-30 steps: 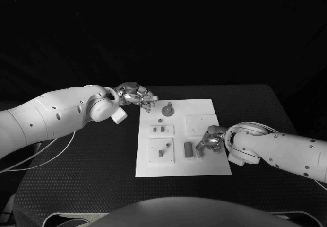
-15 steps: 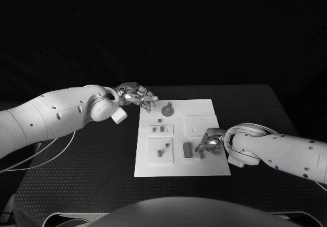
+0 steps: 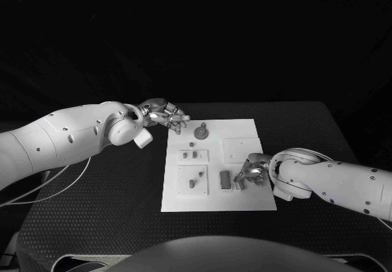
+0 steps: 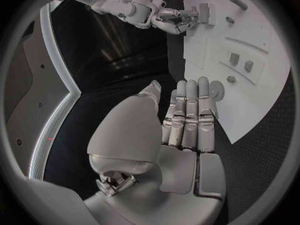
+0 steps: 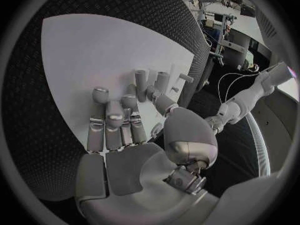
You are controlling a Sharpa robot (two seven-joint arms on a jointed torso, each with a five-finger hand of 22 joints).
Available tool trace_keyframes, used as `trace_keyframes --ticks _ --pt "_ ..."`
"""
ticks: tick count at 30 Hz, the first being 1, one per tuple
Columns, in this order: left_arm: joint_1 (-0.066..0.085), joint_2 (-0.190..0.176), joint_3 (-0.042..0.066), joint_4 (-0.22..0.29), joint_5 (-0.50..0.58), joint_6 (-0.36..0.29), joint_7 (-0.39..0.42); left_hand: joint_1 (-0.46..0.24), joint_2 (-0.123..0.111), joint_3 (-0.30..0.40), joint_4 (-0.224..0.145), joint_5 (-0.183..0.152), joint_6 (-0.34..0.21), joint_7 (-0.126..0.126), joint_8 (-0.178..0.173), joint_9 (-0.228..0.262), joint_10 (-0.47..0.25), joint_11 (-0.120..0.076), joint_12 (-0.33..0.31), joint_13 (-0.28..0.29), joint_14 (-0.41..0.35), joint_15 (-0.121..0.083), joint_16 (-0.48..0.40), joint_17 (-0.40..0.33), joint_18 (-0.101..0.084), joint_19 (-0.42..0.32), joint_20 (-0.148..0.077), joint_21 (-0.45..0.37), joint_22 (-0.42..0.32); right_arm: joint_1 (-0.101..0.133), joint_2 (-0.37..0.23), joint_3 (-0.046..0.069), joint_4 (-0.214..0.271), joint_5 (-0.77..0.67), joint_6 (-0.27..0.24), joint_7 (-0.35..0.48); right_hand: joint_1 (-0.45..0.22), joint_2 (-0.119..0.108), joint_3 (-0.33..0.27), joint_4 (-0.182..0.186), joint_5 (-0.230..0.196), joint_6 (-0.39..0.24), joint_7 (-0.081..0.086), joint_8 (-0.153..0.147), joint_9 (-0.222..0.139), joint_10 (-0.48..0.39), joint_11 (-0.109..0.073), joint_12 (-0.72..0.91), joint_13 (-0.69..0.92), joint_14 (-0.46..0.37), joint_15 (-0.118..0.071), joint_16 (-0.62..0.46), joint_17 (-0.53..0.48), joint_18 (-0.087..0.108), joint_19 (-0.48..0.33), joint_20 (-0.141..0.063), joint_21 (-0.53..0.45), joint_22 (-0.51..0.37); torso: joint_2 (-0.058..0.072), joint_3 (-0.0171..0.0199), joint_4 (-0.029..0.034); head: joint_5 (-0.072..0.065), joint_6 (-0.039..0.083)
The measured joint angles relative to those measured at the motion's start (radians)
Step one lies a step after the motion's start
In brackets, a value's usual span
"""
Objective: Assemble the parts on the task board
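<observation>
Right silver hand, fingers apart and seemingly holding a small grey block between thumb and finger (contact unclear), poised on white task board just beside dark upright oblong part, long axis near-to-far, toward the robot's left; left hand open, farther off.

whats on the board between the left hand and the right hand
In the head view, between the left hand and the right hand lie the task board's round part and two raised square plates with small parts.

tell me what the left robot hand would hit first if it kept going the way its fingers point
Probably the round grey disc part at the white task board's edge, just beyond the left robot hand's fingertips; depth is uncertain.
</observation>
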Motion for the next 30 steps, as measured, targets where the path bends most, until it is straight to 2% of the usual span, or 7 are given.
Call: trace_keyframes --ticks 5,8,18,30 --pt "0.0 0.0 0.0 0.0 0.0 0.0 0.0 0.0 0.0 0.0 0.0 0.0 0.0 0.0 0.0 0.0 0.0 0.0 0.0 0.0 0.0 0.0 0.0 0.0 0.0 0.0 0.0 0.0 0.0 -0.001 -0.001 -0.001 0.001 0.003 -0.006 0.0 -0.019 -0.008 0.001 0.007 0.0 0.0 0.0 0.0 0.0 0.0 0.0 0.0 0.0 0.0 0.0 0.0 0.0 0.0 0.004 -0.004 0.0 0.0 0.0 0.0 0.0 0.001 0.0" --pt "0.0 0.0 0.0 0.0 0.0 0.0 0.0 0.0 0.0 0.0 0.0 0.0 0.0 0.0 0.0 0.0 0.0 0.0 0.0 0.0 0.0 0.0 0.0 0.0 0.0 0.0 0.0 0.0 0.0 -0.001 -0.001 -0.001 0.002 0.005 -0.01 0.0 -0.03 -0.006 0.007 0.016 0.0 0.0 0.0 0.0 0.0 0.004 0.004 0.0 0.0 0.0 0.0 0.0 0.0 0.0 0.006 -0.005 0.0 0.0 0.0 0.0 0.0 0.001 0.0" --pt "0.0 0.0 0.0 0.0 0.0 0.001 0.0 0.0 0.0 0.0 0.0 0.0 0.0 0.0 0.0 0.0 0.0 0.0 0.0 0.0 0.0 0.0 0.0 0.0 0.0 0.0 0.0 0.0 0.0 -0.001 -0.002 -0.001 0.002 0.009 -0.018 0.001 -0.07 -0.009 0.005 0.039 0.0 0.004 -0.004 0.0 -0.001 0.008 0.0 0.0 0.0 0.005 -0.002 0.0 0.0 0.0 0.011 -0.007 -0.004 0.0 0.0 0.0004 -0.0003 0.003 0.0" --pt "0.0 0.001 0.0 0.0 0.0 0.003 -0.001 0.0 0.0 0.0 0.0 0.0 0.0 0.0 0.0 0.0 0.0 0.0 0.0 0.0 0.0 0.0 0.0 -0.001 0.0 0.0 0.0 0.0 0.0 -0.001 -0.001 0.0 0.003 0.014 -0.021 0.002 -0.075 -0.014 0.004 0.04 0.0 0.005 -0.005 0.0 -0.002 0.008 0.0 0.0 0.0 0.006 -0.002 0.0 0.0 0.0 0.011 -0.007 -0.004 0.0 0.0 0.0006 -0.0005 0.004 0.0"
